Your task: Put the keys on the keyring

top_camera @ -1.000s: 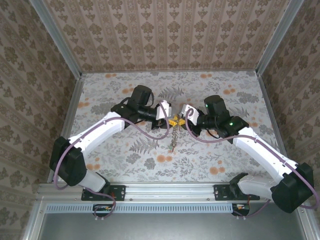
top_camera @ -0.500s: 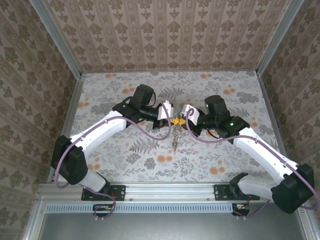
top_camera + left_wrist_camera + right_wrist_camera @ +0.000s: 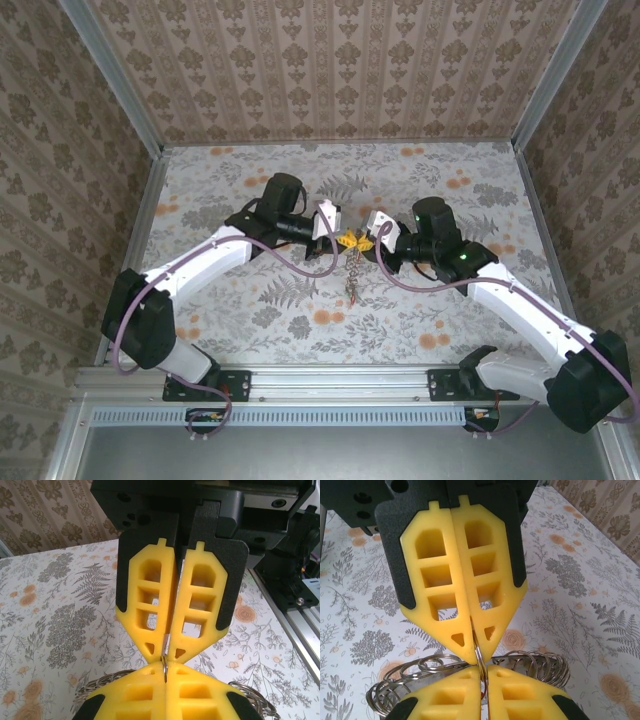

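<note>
Well inside table (image 3: 250, 170) edges, keyring (image 3: 350, 272)

Both arms angled inward, left end effector (image 3: 343, 240) and right end effector (image 3: 362, 241) tip-to-tip, left jaws closed, right jaws slightly open.

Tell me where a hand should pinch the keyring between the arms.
Take the keyring by the thin ring at its top, pinched across its two faces, coming in level from the side. It stands edge-on there; the linked loops below look loose and may slip.
</note>
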